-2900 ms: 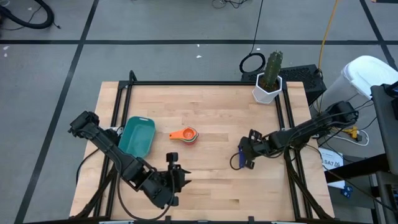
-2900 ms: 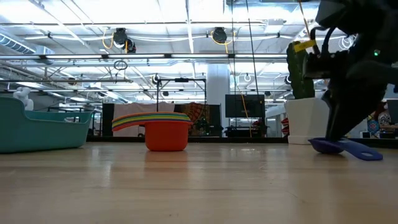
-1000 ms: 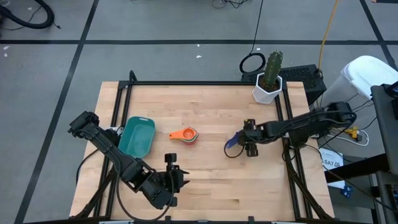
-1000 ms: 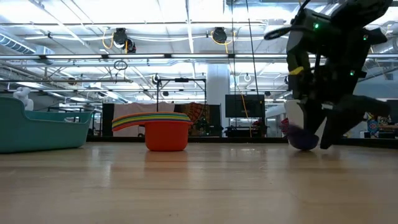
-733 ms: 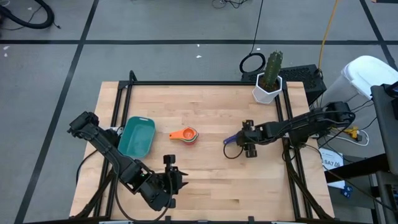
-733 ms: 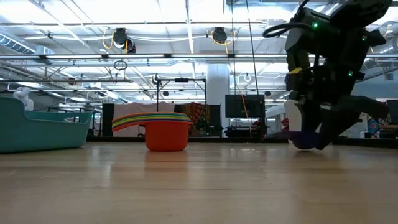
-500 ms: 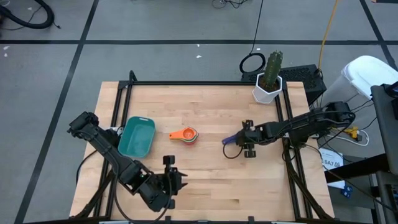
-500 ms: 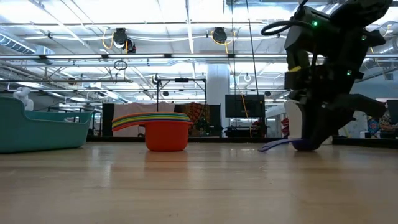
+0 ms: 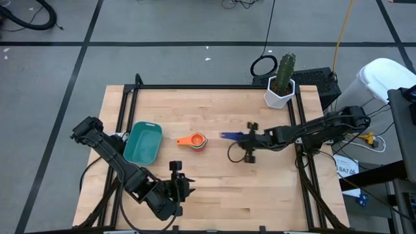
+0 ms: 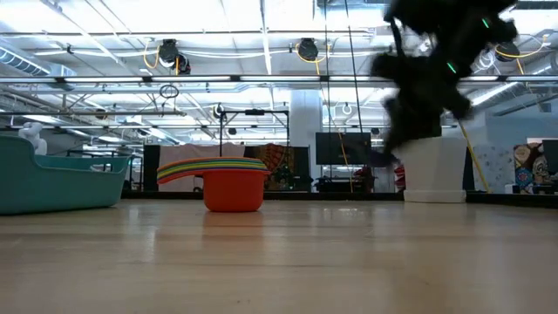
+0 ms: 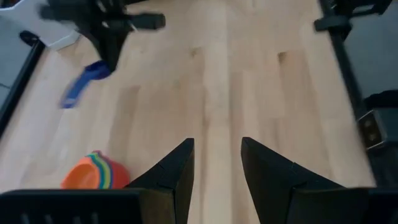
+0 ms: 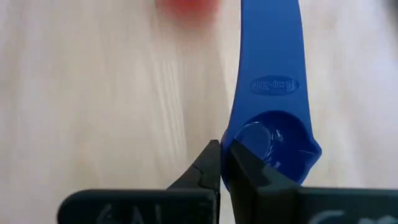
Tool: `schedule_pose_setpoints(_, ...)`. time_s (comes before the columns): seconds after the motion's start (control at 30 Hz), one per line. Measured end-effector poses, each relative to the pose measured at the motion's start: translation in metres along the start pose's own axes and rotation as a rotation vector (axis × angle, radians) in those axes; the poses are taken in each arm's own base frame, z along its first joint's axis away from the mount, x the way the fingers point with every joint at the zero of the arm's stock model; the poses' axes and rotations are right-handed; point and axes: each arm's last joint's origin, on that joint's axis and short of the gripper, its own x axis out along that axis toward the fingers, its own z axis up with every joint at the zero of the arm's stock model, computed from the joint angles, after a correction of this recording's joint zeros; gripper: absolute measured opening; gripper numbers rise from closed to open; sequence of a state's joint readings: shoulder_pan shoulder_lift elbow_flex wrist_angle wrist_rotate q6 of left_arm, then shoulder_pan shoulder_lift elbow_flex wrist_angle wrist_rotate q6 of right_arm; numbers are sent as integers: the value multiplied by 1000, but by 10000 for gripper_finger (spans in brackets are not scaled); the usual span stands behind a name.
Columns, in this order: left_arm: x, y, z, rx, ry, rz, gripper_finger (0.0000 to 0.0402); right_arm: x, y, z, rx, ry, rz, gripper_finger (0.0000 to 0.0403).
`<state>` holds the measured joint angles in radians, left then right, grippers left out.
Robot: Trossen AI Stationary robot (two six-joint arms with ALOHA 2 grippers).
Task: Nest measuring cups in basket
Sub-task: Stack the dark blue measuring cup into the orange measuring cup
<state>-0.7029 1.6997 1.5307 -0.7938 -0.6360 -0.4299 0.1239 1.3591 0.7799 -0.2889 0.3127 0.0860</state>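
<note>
- Wooden worktop inside a black frame, grey floor around it; a white pot with a cactus stands at the far right corner.
- Right gripper sits right of centre, its jaws shut on the rim of the small blue cup. In the right wrist view one finger is inside the bowl and one outside, with the handle pointing away from the wrist.
- In the high view the blue handle points toward the stack of nested cups, which sits mid-worktop, orange on the inside, well apart from the right gripper.
- Basket lies left of the stack, just beside it, not touching. Nothing is visible inside it from above.
- Left gripper waits near the front edge, jaws partly open with bare worktop between them, holding nothing.
- Step in hand, as I judge it: carrying the last loose cup to the stack. Next move calls for bringing it over the stack's open mouth, bowl down, then letting go. After that the whole stack has yet to go into the basket.
- Hard to make out: the low view shows the right arm only as a dark blur, so the cup's height above the wood cannot be read. Stack colours under the orange rim are partly hidden from above, and the basket's far wall is cut off in the low view.
</note>
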Motion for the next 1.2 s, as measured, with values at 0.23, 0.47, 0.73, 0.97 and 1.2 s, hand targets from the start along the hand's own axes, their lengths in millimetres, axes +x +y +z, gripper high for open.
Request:
schedule_pose_setpoints(0.23,-8,1,-15,45,59,123,136,-8,8,92,-48,-129,38,1)
schedule_pose_setpoints(0.47,-47,-7,-25,-1,-81,211,136,22,25,147,-110,-92,113,1)
schedule_pose_setpoints(0.73,-90,-11,-34,31,-222,227,136,53,21,165,-122,-43,140,0)
schedule_pose_setpoints(0.97,-104,-8,-35,69,-263,224,136,67,5,163,-89,-18,161,0)
schedule_pose_setpoints(1.2,-103,-6,-34,83,-263,241,136,77,6,165,-72,-54,210,0)
